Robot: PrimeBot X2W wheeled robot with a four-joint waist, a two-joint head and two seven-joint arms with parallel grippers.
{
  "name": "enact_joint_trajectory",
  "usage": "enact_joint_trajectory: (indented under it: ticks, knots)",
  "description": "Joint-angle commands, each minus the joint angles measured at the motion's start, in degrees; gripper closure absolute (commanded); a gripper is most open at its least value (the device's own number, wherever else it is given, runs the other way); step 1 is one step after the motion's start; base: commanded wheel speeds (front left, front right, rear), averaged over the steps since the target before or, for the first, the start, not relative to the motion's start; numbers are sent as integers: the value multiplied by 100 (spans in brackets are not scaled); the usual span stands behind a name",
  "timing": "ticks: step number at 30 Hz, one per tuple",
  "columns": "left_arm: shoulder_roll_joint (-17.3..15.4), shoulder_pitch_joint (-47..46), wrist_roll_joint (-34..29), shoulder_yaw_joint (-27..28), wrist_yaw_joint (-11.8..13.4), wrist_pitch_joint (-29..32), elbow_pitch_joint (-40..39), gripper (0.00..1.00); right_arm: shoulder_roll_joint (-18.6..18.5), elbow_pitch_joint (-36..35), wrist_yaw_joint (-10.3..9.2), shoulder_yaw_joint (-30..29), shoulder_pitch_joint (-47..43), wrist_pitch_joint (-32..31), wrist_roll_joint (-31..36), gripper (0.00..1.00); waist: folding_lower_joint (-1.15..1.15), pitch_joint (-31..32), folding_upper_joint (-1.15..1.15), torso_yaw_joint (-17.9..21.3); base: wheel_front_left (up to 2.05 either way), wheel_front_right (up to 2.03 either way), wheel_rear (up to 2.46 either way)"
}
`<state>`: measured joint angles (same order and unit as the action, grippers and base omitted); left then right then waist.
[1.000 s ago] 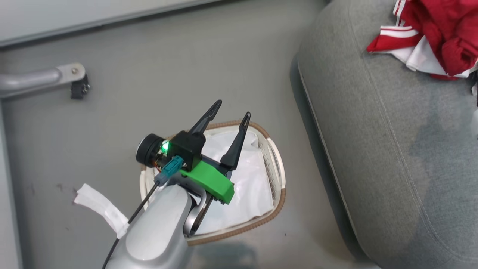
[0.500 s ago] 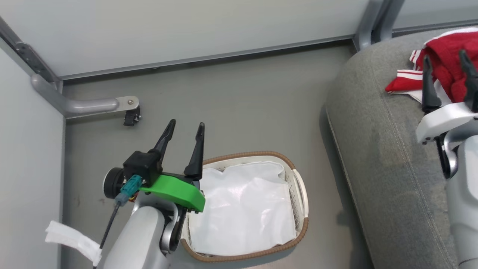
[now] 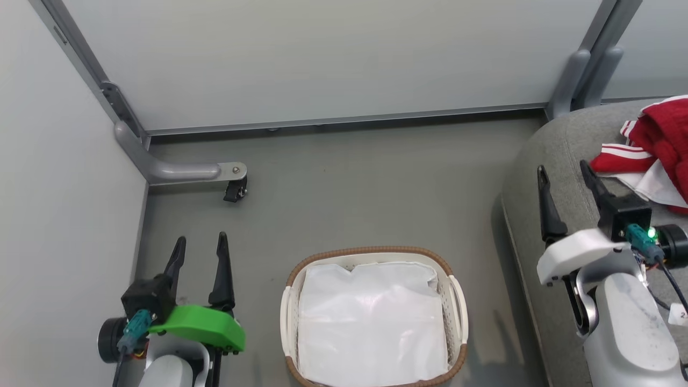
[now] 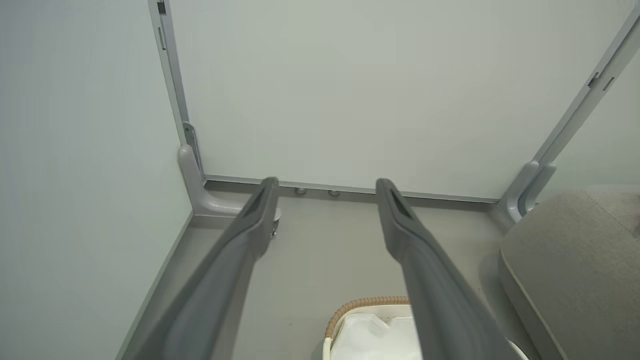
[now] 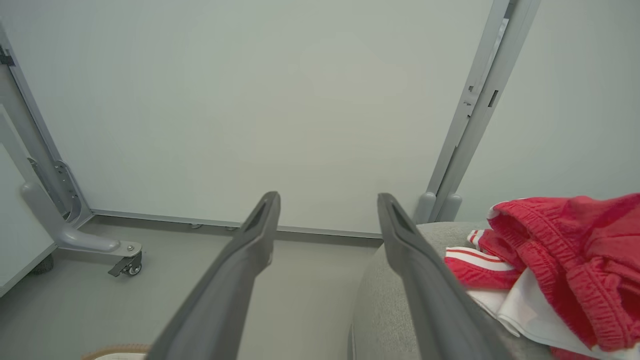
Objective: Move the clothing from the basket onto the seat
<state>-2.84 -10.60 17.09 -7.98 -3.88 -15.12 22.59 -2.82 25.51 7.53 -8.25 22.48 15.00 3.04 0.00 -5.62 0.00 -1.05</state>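
– Obstacles, starting at the floor's left edge?
– A grey bracket foot (image 3: 183,172) with a small black caster (image 3: 235,191) juts out from the back left corner of the floor (image 3: 349,183). The left hand (image 3: 201,237) hovers over the front left corner, fingers spread, holding nothing, well clear of the caster.
– And the basket?
– The basket (image 3: 371,250) sits on the floor at the front edge, between the two hands, its white liner (image 3: 371,322) lying crumpled inside.
– Further right?
– The seat (image 3: 564,140) takes up the floor's right side, a little apart from the basket. A grey post (image 3: 586,80) stands at its back left corner. The right hand (image 3: 561,167) hangs over the seat's left edge, fingers apart and empty. The clothing (image 3: 664,145) lies bunched on the seat just beside that hand's right finger.
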Motion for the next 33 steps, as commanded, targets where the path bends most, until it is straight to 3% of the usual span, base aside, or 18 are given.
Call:
enact_joint_trajectory:
  ticks: [1, 6, 16, 33]
  knots:
    - [-11, 135, -27, 53, -30, -5, 13, 0, -29, -75, -8, 38, -214, 28, -145, 0, 0, 139, 0, -103, 0, 0, 0]
    - [-10, 426, -36, 157, -58, -5, 31, 0, -28, -312, -8, 253, -732, 28, -635, 0, 0, 284, 0, -140, 0, 0, 0]
    - [-11, 808, -21, 185, -18, -5, -159, 0, -20, -581, -8, 373, -1470, 28, -990, 0, 0, 522, 0, -106, 0, 0, 0]
    - [-11, 863, 53, 46, 12, -5, -199, 0, -19, -520, -8, 423, -1628, 28, -1064, 0, 0, 554, 0, -52, 0, 0, 0]
